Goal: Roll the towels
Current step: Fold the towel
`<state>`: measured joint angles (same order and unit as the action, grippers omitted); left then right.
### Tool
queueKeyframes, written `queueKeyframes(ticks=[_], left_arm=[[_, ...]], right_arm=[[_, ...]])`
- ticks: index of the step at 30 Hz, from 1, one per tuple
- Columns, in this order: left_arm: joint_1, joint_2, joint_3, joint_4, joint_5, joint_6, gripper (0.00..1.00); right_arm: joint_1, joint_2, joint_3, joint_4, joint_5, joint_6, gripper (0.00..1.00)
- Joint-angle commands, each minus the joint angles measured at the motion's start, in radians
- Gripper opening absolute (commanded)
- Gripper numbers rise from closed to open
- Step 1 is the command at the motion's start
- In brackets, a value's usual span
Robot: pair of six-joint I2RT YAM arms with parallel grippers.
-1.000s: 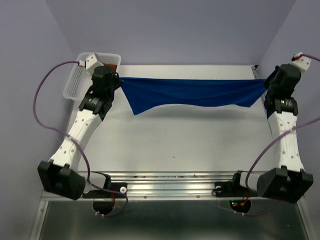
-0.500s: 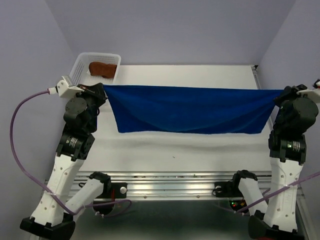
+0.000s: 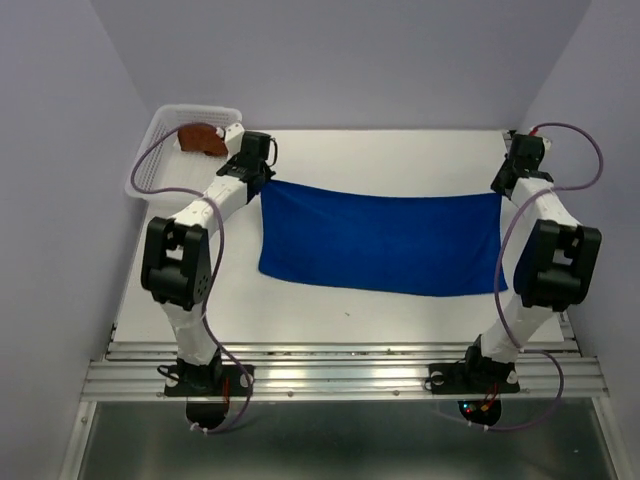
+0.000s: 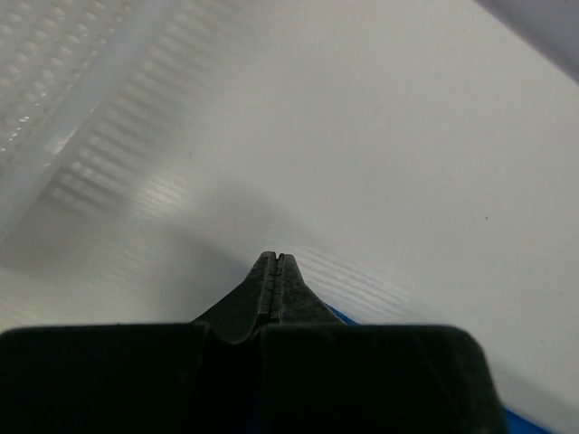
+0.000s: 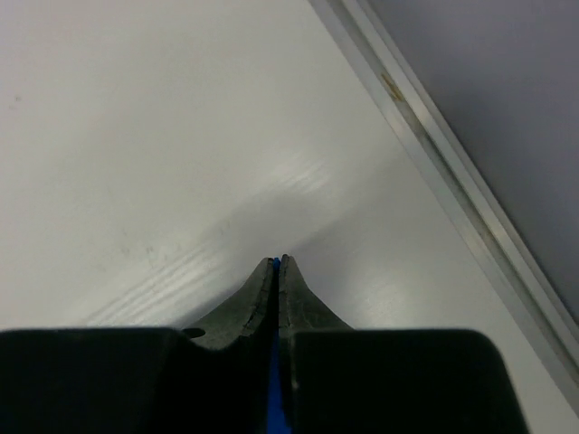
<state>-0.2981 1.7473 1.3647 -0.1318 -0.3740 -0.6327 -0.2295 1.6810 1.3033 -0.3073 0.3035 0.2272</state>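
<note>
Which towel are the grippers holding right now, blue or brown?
The blue towel, stretched out above the table, its far corners pinched by the left gripper and right gripper. The rust-brown towel lies bunched in the white basket, untouched.

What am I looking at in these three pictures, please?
These are two robot arms, a left arm and a right arm, bolted at the near edge of a white table. The wide picture comes from a fixed camera above and behind them; the two close-ups come from a camera on each wrist, looking along its shut black fingers. A blue towel is held stretched out above the table; the left gripper and the right gripper each pinch one far corner. A rust-brown towel sits in the white mesh basket, far left.
</note>
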Motion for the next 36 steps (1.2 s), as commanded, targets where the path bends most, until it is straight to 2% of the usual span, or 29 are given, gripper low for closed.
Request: queueKeyframes(ticks=[1, 6, 9, 13, 16, 24, 27, 36], left_arm=[[0.013, 0.165, 0.209, 0.012, -0.009, 0.028, 0.00], [0.019, 0.328, 0.407, 0.000, -0.002, 0.054, 0.00], [0.022, 0.397, 0.467, 0.012, 0.023, 0.085, 0.00], [0.028, 0.461, 0.521, -0.002, 0.037, 0.093, 0.00], [0.033, 0.452, 0.513, 0.006, 0.041, 0.093, 0.00], [0.034, 0.304, 0.320, 0.063, 0.018, 0.090, 0.00], [0.036, 0.232, 0.181, 0.095, 0.023, 0.077, 0.00], [0.036, 0.064, -0.042, 0.152, 0.038, 0.062, 0.00]], right_arm=[[-0.008, 0.180, 0.206, 0.111, -0.050, -0.055, 0.01], [-0.008, 0.364, 0.395, 0.106, -0.086, -0.094, 0.01], [-0.008, 0.434, 0.490, 0.100, -0.107, -0.111, 0.01], [-0.017, 0.474, 0.525, 0.102, -0.110, -0.126, 0.01], [-0.028, 0.473, 0.527, 0.102, -0.103, -0.127, 0.01], [-0.047, 0.369, 0.395, 0.123, -0.096, -0.106, 0.01], [-0.056, 0.312, 0.295, 0.148, -0.102, -0.094, 0.01], [-0.085, 0.163, 0.079, 0.211, -0.116, -0.084, 0.01]])
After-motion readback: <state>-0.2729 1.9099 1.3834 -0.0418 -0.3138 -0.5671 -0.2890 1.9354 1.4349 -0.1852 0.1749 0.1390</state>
